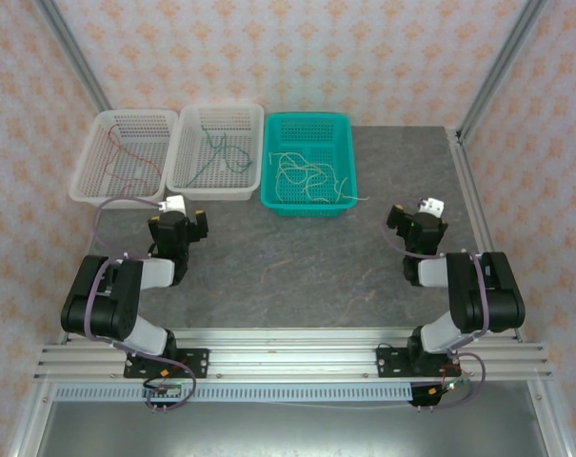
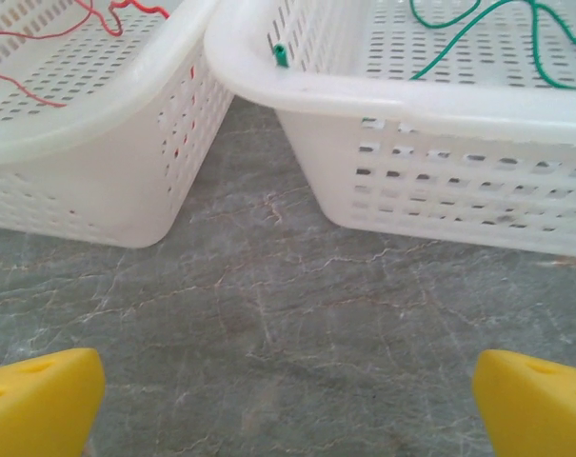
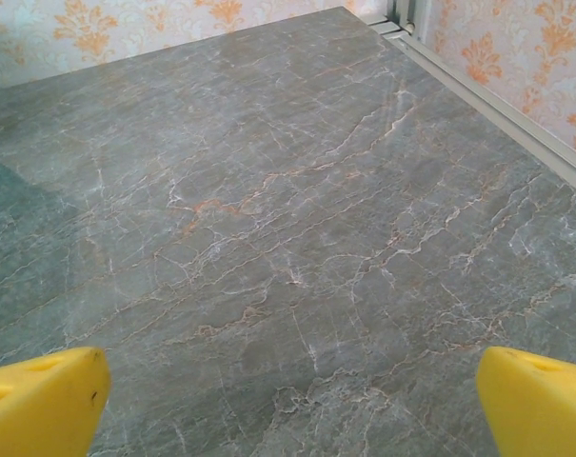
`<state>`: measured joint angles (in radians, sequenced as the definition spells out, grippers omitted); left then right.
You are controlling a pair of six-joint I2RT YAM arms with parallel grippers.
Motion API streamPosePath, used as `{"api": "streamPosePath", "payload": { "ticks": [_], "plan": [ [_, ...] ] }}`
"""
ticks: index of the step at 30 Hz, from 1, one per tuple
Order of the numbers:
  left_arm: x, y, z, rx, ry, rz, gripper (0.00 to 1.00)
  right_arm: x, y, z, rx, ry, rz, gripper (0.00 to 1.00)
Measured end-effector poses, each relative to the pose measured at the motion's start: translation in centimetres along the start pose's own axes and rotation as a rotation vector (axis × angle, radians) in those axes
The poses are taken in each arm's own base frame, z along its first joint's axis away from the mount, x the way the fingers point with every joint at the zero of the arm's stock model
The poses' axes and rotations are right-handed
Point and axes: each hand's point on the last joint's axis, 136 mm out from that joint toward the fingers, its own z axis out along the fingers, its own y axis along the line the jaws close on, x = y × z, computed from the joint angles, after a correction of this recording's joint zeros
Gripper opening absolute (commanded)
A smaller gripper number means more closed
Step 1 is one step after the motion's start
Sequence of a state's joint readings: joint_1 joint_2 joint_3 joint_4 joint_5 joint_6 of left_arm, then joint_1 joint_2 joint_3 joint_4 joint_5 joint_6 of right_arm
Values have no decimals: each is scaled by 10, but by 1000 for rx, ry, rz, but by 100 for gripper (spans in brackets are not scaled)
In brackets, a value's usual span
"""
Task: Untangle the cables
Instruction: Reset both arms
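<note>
Red cables [image 1: 126, 152] lie in the left white basket [image 1: 89, 186], green cables [image 1: 214, 148] in the middle white basket [image 1: 211, 191], and cream-white cables [image 1: 307, 176] in the teal basket [image 1: 307, 204]. The left wrist view shows the red cables [image 2: 49, 43] and green cables [image 2: 478, 29] from close by. My left gripper [image 1: 178, 227] sits just in front of the two white baskets, open, its yellow fingertips [image 2: 40, 400] wide apart over bare table. My right gripper [image 1: 416, 227] rests at the right, open, yellow fingertips [image 3: 40, 405] apart with nothing between them.
The grey marble table [image 1: 307, 276] stretches between the arms and the baskets. A metal frame rail [image 1: 464, 190] borders the table's right side, also seen as the rail [image 3: 487, 95] in the right wrist view. Patterned walls enclose the back and sides.
</note>
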<state>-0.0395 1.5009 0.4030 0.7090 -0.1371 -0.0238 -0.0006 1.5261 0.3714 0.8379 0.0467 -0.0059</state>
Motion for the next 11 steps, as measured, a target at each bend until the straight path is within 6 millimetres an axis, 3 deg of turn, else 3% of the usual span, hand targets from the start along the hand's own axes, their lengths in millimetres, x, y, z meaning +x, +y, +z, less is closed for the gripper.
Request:
{"api": "streamPosePath", "payload": {
  "ticks": [11],
  "plan": [
    [-2,-2,0,5,-7,7,100,-1,10,2,-49,17,-24,99]
  ]
}}
